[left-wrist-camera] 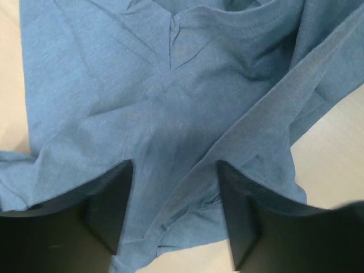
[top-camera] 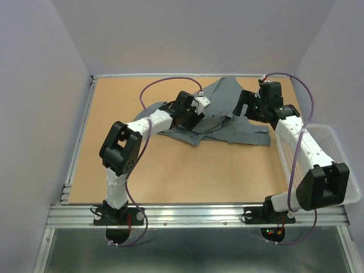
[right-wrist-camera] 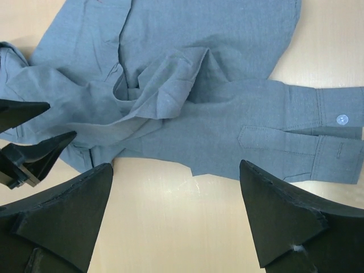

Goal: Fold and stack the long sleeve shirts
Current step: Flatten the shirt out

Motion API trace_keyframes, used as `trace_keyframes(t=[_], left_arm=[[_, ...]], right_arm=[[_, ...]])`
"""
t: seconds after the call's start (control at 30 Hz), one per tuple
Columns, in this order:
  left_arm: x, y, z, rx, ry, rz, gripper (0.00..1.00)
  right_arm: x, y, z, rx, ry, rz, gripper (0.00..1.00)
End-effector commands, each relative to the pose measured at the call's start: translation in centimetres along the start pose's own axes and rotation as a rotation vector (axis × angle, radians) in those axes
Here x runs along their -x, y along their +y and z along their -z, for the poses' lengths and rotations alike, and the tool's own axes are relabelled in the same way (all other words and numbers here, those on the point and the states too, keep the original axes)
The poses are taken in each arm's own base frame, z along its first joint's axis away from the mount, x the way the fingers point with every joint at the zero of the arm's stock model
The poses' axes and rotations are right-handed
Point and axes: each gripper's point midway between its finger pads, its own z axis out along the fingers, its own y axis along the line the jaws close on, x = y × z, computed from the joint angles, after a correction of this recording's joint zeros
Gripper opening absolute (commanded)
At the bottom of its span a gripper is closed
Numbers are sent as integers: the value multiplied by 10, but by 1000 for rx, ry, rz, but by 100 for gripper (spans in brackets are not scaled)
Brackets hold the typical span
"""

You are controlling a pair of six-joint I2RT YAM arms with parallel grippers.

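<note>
Shirt [top-camera: 224, 94] lies crumpled at the table's [top-camera: 170, 170] 12 o'clock. Left gripper [left-wrist-camera: 176, 170], fingers apart, straddles its cloth. Right gripper [right-wrist-camera: 176, 166] gapes wide at the shirt's 3 o'clock.

A robotics lab cell: plain pale walls [top-camera: 187, 34] are enclosing a brown worktop [top-camera: 187, 176], and the left arm [top-camera: 122, 151] and right arm [top-camera: 301, 149] are sitting bolted to an aluminium rail [top-camera: 193, 215].
</note>
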Motion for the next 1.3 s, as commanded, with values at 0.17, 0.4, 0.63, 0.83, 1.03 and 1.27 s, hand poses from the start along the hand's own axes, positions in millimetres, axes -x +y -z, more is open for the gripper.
trace_keyframes(t=[0.17, 0.4, 0.63, 0.83, 1.03, 1.27], left_arm=[[5, -15, 0, -99, 29, -32, 46], [-7, -27, 2, -163, 72, -22, 46], [-11, -26, -4, -159, 97, -23, 29], [40, 10, 19, -22, 4, -50, 0], [128, 148, 77, 450, -278, 130, 0], [103, 300, 96, 844, -458, 740, 16]], right_arm=[[7, 0, 9, 6, -63, 21, 97], [7, 0, 7, 6, -60, 24, 97], [7, 2, 9, 13, -62, 26, 97], [13, 5, 18, 30, -87, 36, 97], [13, 7, 20, 48, -88, 73, 97], [-10, 10, 8, 94, -10, 99, 97]])
